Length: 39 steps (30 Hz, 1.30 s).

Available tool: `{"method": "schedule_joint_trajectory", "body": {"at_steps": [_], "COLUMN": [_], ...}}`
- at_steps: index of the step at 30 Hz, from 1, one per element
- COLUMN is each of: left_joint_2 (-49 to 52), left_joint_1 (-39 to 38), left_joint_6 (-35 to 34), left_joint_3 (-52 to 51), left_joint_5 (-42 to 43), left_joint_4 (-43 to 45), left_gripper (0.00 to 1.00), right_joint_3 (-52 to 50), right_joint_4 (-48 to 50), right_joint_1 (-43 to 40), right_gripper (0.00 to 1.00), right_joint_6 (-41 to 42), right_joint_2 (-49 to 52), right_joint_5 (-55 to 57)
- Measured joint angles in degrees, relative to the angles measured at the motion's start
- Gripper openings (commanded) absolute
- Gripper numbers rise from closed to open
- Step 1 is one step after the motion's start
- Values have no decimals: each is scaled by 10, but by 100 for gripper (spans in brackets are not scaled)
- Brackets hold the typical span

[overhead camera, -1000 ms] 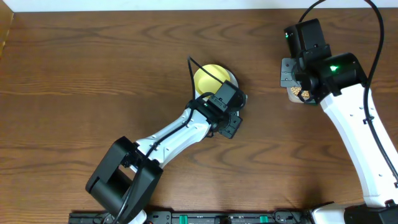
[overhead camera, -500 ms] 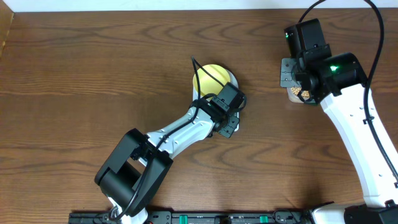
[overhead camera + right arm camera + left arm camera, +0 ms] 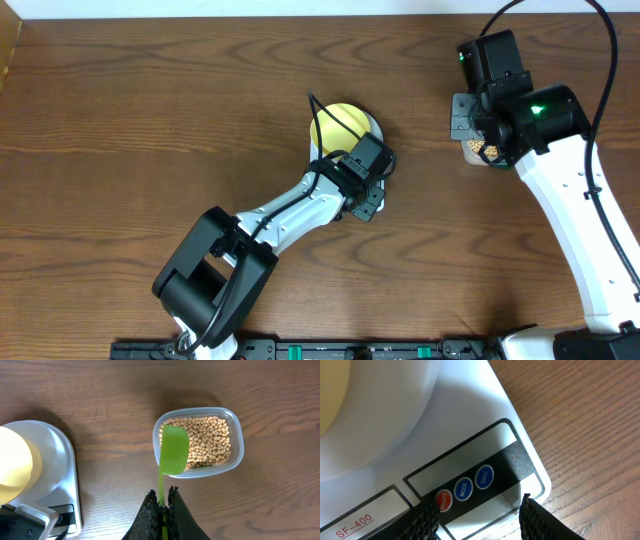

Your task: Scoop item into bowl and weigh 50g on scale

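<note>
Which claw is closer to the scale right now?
Left. The left claw hangs over the scale at its buttons; the right claw is off beside it, holding a green scoop above the bean tub.

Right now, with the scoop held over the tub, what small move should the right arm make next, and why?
Probably lower the green scoop into the beans. The right gripper is shut on its handle, the scoop looks empty and sits above the clear tub, and the bowl already stands on the scale with no beans visible in it.
</note>
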Motion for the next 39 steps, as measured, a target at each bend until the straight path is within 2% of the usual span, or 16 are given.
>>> {"method": "schedule_joint_trajectory", "body": {"at_steps": [29,33,36,39], "left_joint_2": [9,-23,-86,-160], "left_joint_1": [0,0,0,0], "left_joint_6": [0,0,0,-6], "left_joint_3": [12,4,2,2], "left_joint_5": [7,9,9,4], "left_joint_4": [-12,-31,-46,-61], "left_gripper": [55,55,56,64], "right_joint_3": [0,0,0,0], "right_joint_4": [7,9,9,9], "right_joint_1": [0,0,0,0], "right_gripper": [1,1,1,1], "right_joint_6": [0,0,0,0], "right_joint_2": [0,0,0,0], "right_joint_5": [0,0,0,0]}}
